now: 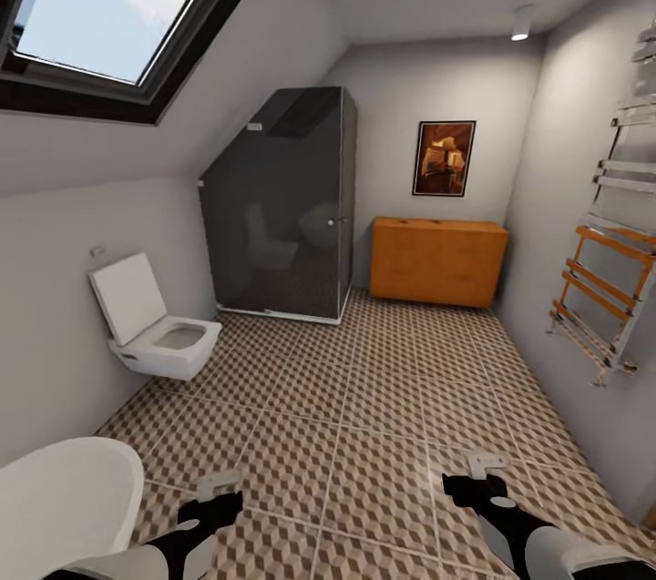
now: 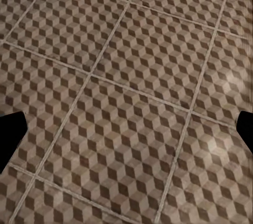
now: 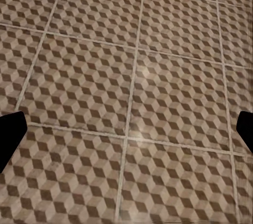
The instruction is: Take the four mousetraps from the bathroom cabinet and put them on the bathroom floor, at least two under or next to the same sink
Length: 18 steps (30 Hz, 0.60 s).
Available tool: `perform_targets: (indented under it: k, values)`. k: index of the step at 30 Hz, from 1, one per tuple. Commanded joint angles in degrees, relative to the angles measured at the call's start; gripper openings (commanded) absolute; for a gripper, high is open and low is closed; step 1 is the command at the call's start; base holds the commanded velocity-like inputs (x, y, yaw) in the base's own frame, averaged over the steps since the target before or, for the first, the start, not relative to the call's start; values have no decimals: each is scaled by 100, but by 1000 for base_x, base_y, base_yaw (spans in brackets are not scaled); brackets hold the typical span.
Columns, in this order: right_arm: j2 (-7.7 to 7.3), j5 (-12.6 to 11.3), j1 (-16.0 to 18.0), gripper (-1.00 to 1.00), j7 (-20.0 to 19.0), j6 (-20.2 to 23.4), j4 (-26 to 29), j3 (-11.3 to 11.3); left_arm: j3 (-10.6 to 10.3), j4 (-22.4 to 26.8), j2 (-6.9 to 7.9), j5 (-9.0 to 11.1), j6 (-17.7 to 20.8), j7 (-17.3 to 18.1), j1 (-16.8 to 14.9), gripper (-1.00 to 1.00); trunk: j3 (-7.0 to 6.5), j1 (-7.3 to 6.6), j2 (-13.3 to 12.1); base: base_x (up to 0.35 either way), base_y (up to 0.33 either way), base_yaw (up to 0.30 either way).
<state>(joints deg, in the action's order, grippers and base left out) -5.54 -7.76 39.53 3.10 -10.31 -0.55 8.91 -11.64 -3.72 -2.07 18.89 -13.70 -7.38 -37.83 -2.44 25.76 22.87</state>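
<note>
Cabinet point(image 1: 438, 260) at frame centre-right, far across the floor point(image 1: 364, 416); left gripper point(image 1: 217, 493) and right gripper point(image 1: 481, 476) seemingly spread wide, empty; we should drive straight, arms tucked.

No readable text, labels, brand names, numbers or signs appear in any of the views. The framed picture point(image 1: 444, 158) on the far wall shows only an abstract brown and orange pattern, with no lettering. The orange-brown cabinet point(image 1: 438, 260) below it has a plain front without markings. The floor tiles point(image 1: 383, 416) carry a printed cube pattern only, and both wrist views show the same unmarked pattern.
</note>
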Motion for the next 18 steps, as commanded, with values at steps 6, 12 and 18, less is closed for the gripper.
perform_targets:
  k: [6,12,18]
  values:
    - [1,-59,2,100,6,-18,-6,49,-49,-24,-7,35,-36,-9,-10,100,3,2,5,40,0,-271]
    - [1,-59,2,100,6,-17,-6,49,-52,-24,-12,26,-30,-19,-11,100,3,2,5,253,0,-257]
    - [1,-59,2,100,6,-17,-6,49,-52,-24,-13,15,-27,-26,-7,100,3,2,5,322,0,-33]
